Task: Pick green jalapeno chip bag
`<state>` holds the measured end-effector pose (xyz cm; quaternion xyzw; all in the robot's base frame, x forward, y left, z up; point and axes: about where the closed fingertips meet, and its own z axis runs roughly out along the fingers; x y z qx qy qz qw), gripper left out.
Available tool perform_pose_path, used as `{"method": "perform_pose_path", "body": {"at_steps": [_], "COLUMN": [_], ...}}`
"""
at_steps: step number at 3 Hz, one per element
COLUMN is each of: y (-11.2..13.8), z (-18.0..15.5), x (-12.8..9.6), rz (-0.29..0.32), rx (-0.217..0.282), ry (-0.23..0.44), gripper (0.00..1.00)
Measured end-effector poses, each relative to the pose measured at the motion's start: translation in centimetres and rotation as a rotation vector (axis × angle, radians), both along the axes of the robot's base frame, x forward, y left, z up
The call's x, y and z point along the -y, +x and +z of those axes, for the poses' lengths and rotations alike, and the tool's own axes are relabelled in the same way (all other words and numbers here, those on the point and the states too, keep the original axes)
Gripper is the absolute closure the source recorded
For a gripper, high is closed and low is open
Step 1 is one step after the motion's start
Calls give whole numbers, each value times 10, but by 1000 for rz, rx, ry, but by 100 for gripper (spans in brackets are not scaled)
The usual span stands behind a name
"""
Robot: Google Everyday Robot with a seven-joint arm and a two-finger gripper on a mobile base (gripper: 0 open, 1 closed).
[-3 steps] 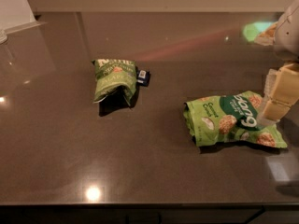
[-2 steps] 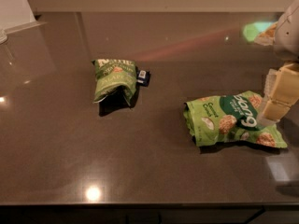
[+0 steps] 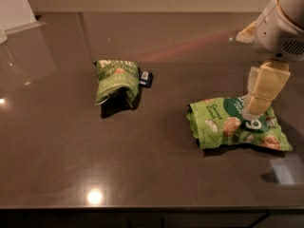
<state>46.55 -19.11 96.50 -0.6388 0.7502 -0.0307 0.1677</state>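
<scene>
My claw (image 3: 255, 109) hangs at the right side of the table (image 3: 156, 175), its tip well above the upper right corner of the larger, brighter green snack bag (image 3: 223, 125). It does not touch that bag, and the claw is wide apart. That bag is not mine to take. The green jalapeno chip bag (image 3: 115, 81) lies well apart from me, across the table toward the left of the view. It is small, olive and wrinkled, its lower end crumpled and humped up over a dark shadow. A small dark blue wrapped bar (image 3: 146, 78) lies right at its edge on the side facing me, touching or nearly so. To do this step well, I judge I am already high enough not to drag the big bag along, and can cross over. I would keep the claw wide apart while coming down, and lower it over the middle of the olive bag, a little away from the blue bar so I do not pinch both. The wrapper looks slick and puffy and the table glossy, so a sideways push would likely send it sliding. Better to descend from above, straddle the raised crumpled part, close gently until the foil gives, then lift straight up and check that nothing else comes along.
</scene>
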Motion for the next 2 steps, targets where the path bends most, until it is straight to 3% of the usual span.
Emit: {"method": "perform_pose_path", "body": {"at_steps": [2], "y": [56], "z": [-22], "x": [-63], "rz": [119], "rx": [20], "ry": [95], "gripper": [0]}}
